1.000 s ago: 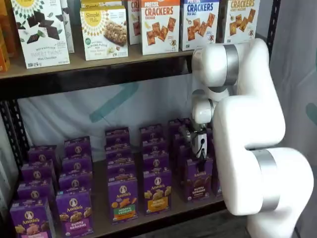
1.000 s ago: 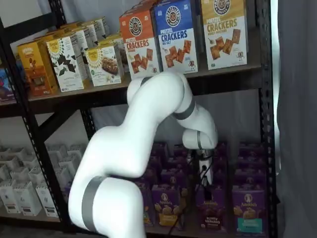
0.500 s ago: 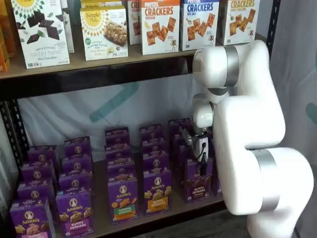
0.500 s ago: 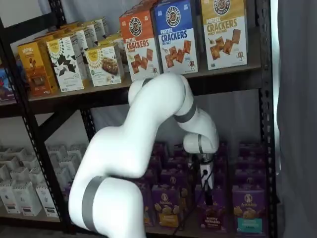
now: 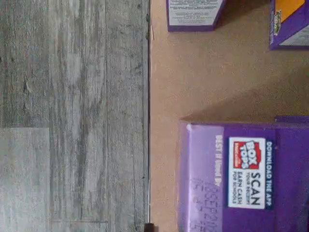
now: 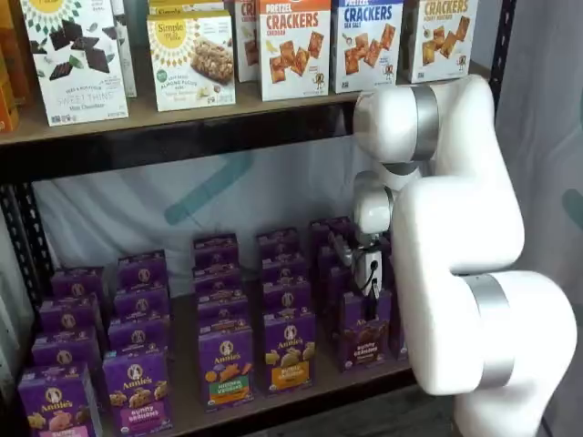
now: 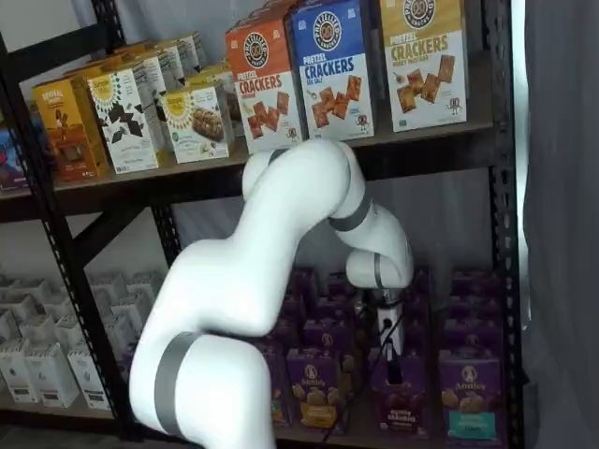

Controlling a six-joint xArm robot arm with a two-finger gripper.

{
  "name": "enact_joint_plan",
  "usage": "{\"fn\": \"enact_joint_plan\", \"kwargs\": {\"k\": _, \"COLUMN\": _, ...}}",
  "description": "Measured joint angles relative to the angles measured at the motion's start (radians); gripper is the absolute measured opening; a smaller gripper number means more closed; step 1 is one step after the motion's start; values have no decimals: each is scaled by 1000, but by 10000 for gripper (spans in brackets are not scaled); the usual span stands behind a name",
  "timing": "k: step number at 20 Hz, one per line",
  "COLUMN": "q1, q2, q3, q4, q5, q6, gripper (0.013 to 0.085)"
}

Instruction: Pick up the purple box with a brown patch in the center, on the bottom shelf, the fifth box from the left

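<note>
Gripper [image 6: 366, 305] hung low beside the upright purple box [image 6: 363, 332] at the bottom shelf [image 6: 301, 387] front edge; finger state could not be determined.

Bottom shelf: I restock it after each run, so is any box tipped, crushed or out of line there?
Nothing stands out. On the bottom shelf the purple boxes stand upright in even rows in both shelf views, the purple box included, with the gripper at its side. None looks crushed, though the arm hides part of the rows.
</note>
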Motion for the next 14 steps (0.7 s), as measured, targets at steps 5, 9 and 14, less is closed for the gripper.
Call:
{"fn": "enact_joint_plan", "kwargs": {"k": 5, "q1": 0, "q2": -2, "q3": 2, "q4": -8, "q5": 1, "q6": 7, "gripper": 490}}
{"fn": "enact_joint_plan", "kwargs": {"k": 9, "q1": 0, "q2": -5, "q3": 9, "q4": -7, "q5": -4, "q6": 6, "gripper": 410}}
{"fn": "enact_joint_plan", "kwargs": {"k": 14, "q1": 0, "q2": -12, "q3": 19, "q4": -5, "q5": -9, "q6": 4, "gripper": 290}}
